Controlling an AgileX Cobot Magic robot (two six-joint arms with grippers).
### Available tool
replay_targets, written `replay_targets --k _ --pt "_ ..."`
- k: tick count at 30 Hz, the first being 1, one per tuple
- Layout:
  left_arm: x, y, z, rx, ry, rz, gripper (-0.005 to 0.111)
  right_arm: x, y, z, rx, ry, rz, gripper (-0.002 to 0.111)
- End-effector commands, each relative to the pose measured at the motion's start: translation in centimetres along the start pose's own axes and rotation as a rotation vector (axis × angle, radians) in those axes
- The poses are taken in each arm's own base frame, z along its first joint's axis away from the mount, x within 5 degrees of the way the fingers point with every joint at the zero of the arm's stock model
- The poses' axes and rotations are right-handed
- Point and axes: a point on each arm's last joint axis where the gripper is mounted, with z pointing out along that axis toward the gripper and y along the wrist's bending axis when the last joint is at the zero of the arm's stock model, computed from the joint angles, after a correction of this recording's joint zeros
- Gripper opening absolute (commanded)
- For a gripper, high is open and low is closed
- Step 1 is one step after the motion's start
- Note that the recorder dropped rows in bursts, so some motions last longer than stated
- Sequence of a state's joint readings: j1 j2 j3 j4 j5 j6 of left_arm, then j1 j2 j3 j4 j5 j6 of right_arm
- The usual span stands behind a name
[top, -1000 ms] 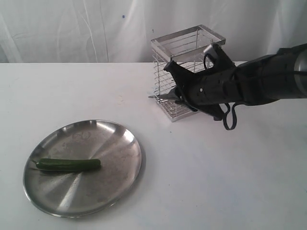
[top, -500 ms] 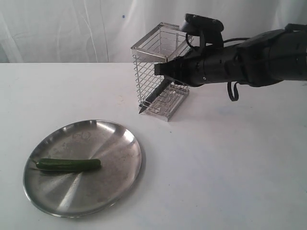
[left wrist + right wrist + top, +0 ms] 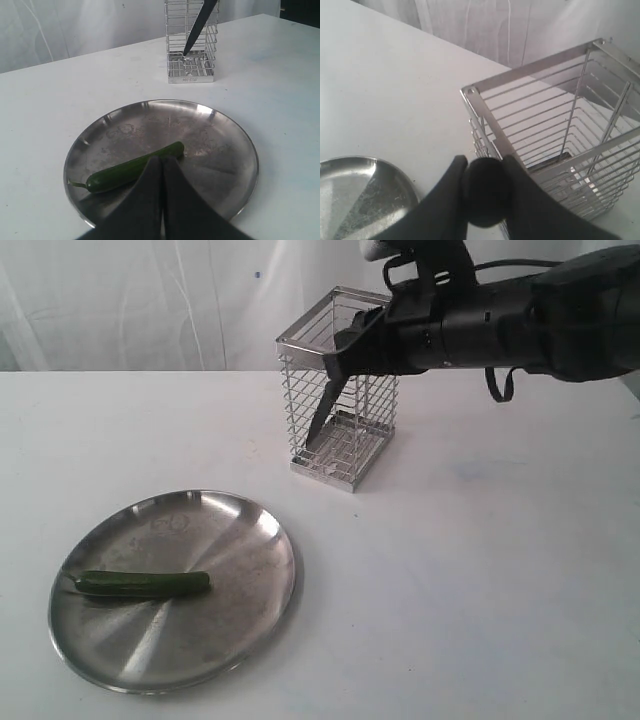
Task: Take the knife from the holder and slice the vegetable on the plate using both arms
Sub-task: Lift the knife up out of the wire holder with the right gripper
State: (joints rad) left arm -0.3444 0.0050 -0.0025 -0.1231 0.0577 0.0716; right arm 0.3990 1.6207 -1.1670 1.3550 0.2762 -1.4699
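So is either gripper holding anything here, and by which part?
The right gripper grips the knife by its black handle, blade angled down in front of the holder. The left gripper is shut on nothing.

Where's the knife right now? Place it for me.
The knife hangs blade-down in the right gripper, in front of the holder, at the back of the table beyond the plate.

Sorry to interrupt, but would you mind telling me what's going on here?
The right claw has gripped the knife by its handle and holds it slanted, the blade tip low against the wire holder, in front of it. The left claw hovers shut short of the vegetable lying uncut on the plate.
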Motion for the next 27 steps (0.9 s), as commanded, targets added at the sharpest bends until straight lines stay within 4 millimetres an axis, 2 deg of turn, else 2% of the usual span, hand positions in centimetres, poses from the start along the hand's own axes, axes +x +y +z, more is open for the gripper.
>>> replay_targets --k 1,11,22,24,27 --pt "0.0 0.0 0.0 -0.005 -0.006 -0.007 0.0 -1.8 0.5 -2.0 -0.01 -0.061 -0.039 0.0" --pt "0.0 0.0 0.0 -0.005 -0.006 -0.007 0.0 -1.1 1.9 -5.7 -0.038 -0.064 -0.099 0.0" --pt "0.0 0.0 0.0 -0.005 -0.006 -0.007 0.0 0.5 3.8 -12.5 -0.003 -0.133 -0.141 0.0" --pt "0.0 0.0 0.0 -0.005 -0.006 -0.007 0.0 0.7 4.2 -13.8 0.005 -0.156 -0.217 0.0" --pt "0.0 0.0 0.0 -0.005 -0.006 -0.007 0.0 1.0 5.3 -15.6 -0.024 -0.192 -0.461 0.0"
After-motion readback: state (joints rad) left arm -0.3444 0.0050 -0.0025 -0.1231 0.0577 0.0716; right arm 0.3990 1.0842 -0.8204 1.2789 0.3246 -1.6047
